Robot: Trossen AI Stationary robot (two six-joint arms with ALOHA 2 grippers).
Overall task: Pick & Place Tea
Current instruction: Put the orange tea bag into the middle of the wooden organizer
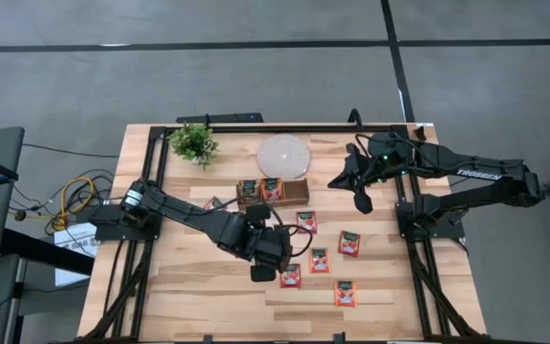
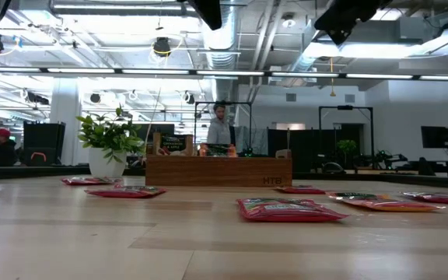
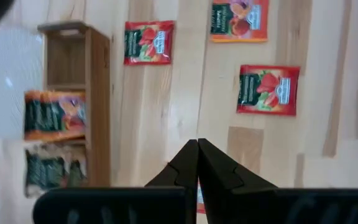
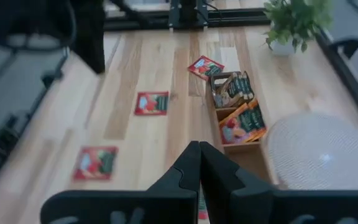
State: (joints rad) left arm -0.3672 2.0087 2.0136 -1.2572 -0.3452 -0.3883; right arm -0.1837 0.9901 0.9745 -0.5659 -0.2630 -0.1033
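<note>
While both hands are closed and empty, red tea sachets (image 1: 320,259) lie loose on the surface (image 1: 189,296). The left hand (image 1: 262,274), hovering beside them, should be opened before one is gripped for the wooden tray (image 1: 273,192).

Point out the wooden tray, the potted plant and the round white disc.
wooden tray (image 1: 299,192): high view, on its bare right-hand compartment.
potted plant (image 1: 194,143): high view, on the middle of its green leaves.
round white disc (image 1: 284,156): high view, on the disc's centre.
</note>
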